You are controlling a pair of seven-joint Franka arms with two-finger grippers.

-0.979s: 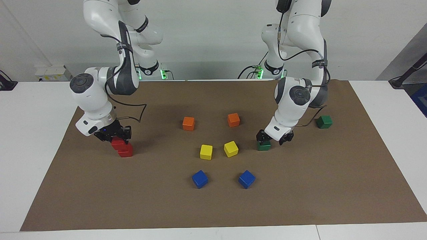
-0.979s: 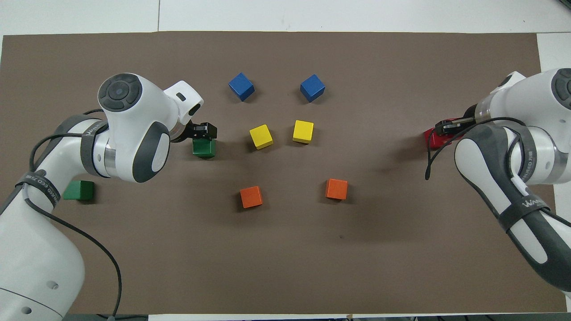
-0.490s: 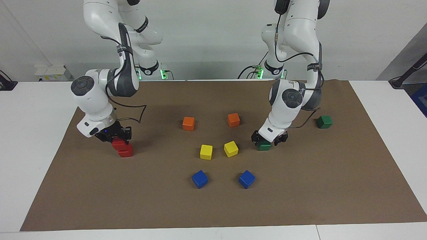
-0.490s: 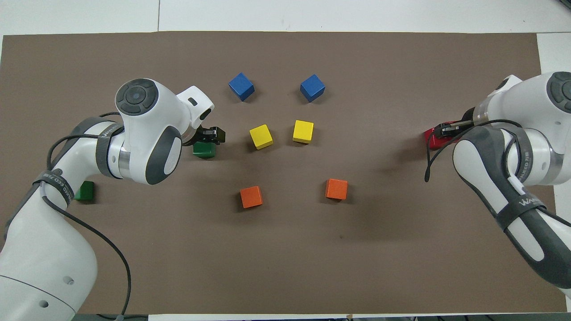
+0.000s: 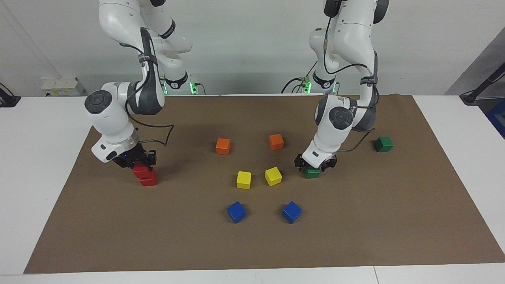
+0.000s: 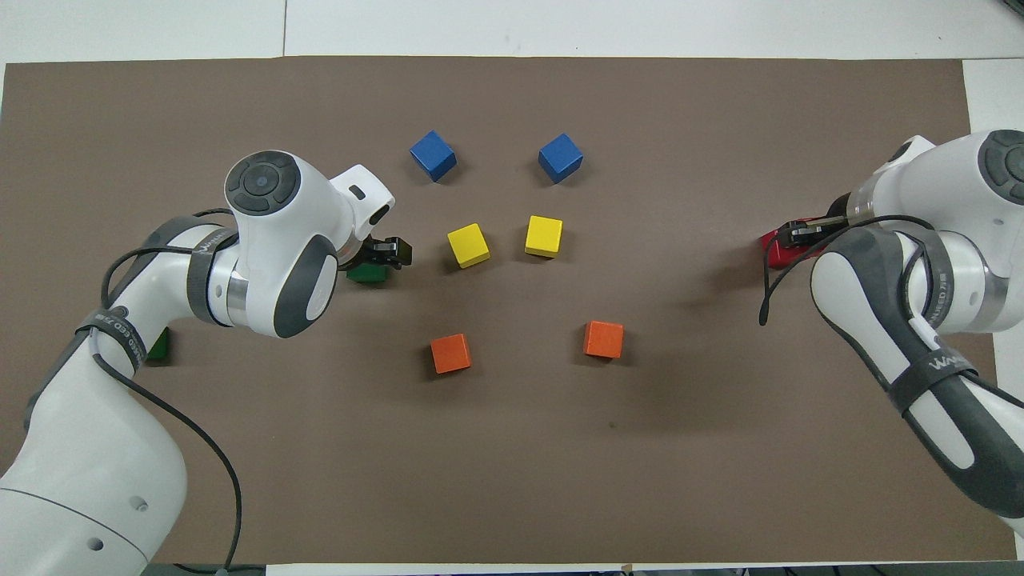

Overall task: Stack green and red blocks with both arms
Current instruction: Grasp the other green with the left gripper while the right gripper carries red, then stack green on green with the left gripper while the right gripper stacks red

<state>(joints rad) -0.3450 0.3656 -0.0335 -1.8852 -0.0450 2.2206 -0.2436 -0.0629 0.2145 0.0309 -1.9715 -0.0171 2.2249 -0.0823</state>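
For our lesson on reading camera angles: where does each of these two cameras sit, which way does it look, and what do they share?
Facing view: high across the table, looking at both robots; whole arms show, right gripper on the red blocks.
Overhead view: high above the robots' end, looking steeply down; arms enter from the bottom, left gripper over a green block.
Shared: the brown mat and blocks, turned half round.

Two bright red cubes sit stacked toward the right arm's end of the surface: the upper red cube rests on the lower red cube, shifted slightly off its top and turned a little. One dark green cube lies flat beside the yellow cubes. The other green cube lies nearer the robots, toward the left arm's end.
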